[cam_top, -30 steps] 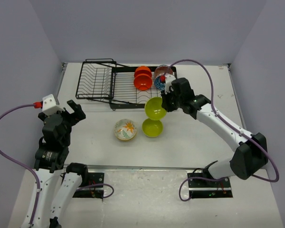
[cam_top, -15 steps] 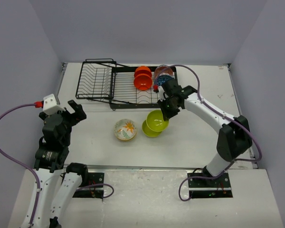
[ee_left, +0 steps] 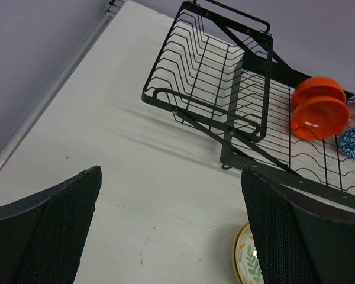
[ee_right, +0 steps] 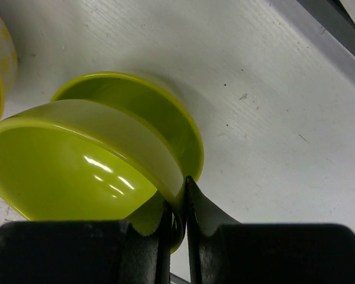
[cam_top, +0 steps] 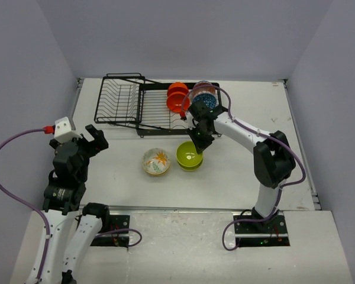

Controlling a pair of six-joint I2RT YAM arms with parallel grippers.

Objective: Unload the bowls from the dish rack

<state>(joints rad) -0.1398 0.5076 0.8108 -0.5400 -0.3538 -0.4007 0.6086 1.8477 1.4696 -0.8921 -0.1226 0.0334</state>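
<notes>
My right gripper is shut on the rim of a lime green bowl and holds it inside a second lime green bowl that sits on the table; the stacked pair also shows in the top view. A cream floral bowl sits on the table to their left, its edge also in the left wrist view. The black wire dish rack holds two orange-red bowls, a blue speckled bowl and a pinkish bowl. My left gripper is open and empty, left of the rack.
The rack's angled basket section is nearest my left gripper. The right arm reaches across from the right side to the stacked bowls. Grey walls close the table at the back and sides.
My right gripper carried the lime green bowl down and left from beside the rack and lowered it into the other lime green bowl. The left arm has not moved.
</notes>
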